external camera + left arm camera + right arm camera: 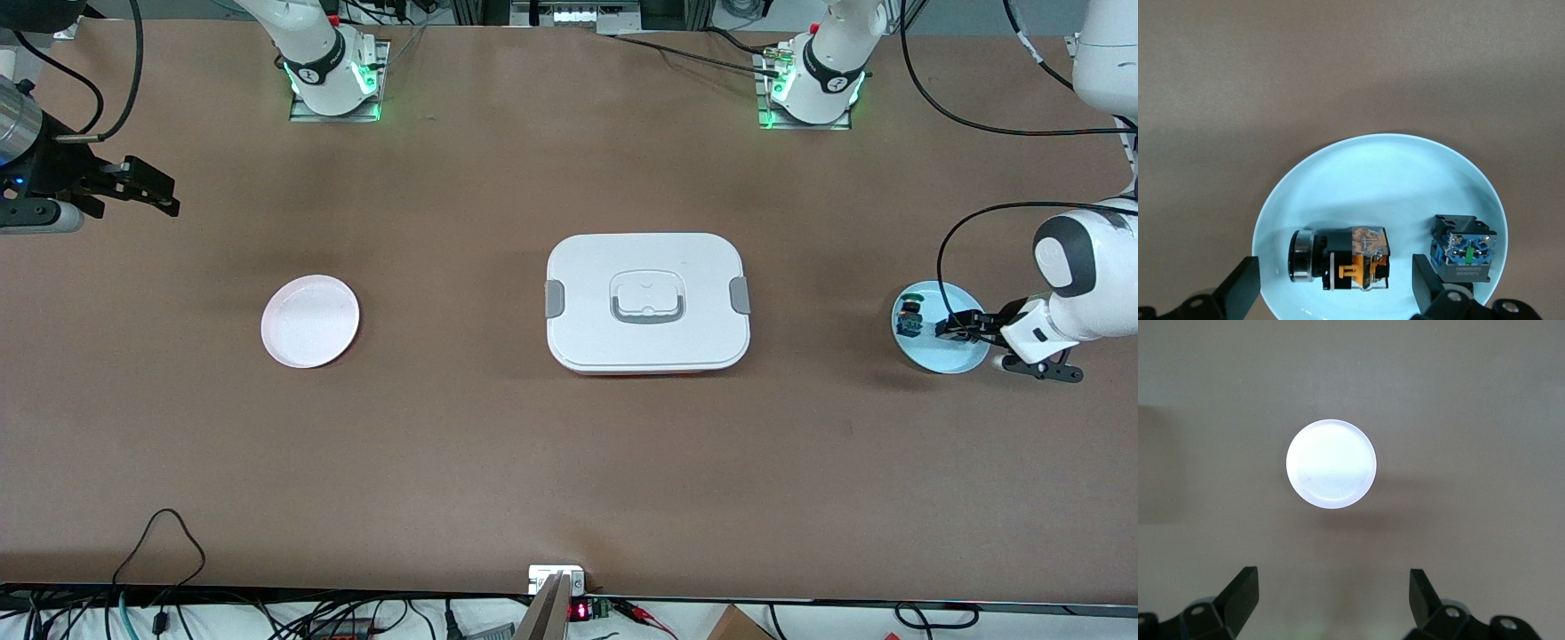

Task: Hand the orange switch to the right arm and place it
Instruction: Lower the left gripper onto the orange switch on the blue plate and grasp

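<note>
The orange switch (1350, 259) lies on its side on the light blue plate (1378, 173), which sits toward the left arm's end of the table (941, 351). My left gripper (1335, 280) is open and low over this plate (958, 327), with a finger on each side of the switch and not touching it. In the front view the gripper hides the switch. My right gripper (149, 185) is open and empty, up in the air over the right arm's end of the table. In its wrist view (1333, 587) it looks at a pale pink plate (1331, 464).
A small switch with green and blue parts (1465, 250) lies on the same blue plate (909, 318), beside the orange one. The pale pink plate (310, 321) is empty. A white lidded box with grey clasps (647, 302) stands mid-table.
</note>
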Robot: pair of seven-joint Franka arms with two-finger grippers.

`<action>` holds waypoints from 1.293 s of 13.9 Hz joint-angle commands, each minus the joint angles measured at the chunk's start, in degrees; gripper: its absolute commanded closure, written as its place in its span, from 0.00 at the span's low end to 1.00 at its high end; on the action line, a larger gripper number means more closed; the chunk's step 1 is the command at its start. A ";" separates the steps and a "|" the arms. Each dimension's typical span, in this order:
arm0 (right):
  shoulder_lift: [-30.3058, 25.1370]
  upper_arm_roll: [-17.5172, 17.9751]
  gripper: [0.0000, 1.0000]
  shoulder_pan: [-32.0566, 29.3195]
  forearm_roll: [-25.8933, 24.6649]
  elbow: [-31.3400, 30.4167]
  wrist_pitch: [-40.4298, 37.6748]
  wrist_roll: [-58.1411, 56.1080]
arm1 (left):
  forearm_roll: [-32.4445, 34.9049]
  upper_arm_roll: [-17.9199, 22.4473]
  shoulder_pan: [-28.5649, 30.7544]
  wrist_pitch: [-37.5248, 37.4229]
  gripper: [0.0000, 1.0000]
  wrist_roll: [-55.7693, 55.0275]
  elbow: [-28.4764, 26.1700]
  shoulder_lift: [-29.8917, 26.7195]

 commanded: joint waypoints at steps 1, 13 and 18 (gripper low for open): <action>-0.89 0.03 0.00 -0.18 0.18 -0.86 0.15 0.39 | 0.40 -0.71 1.26 0.74 0.00 2.42 -0.14 0.84; -0.89 0.03 0.00 -0.18 0.18 -0.86 0.06 0.39 | 0.40 -0.80 1.70 0.83 0.00 3.57 -0.67 2.25; -0.80 0.03 0.00 -0.26 0.18 -0.86 0.06 0.48 | 0.40 -0.80 1.70 0.74 0.21 4.01 -0.32 2.78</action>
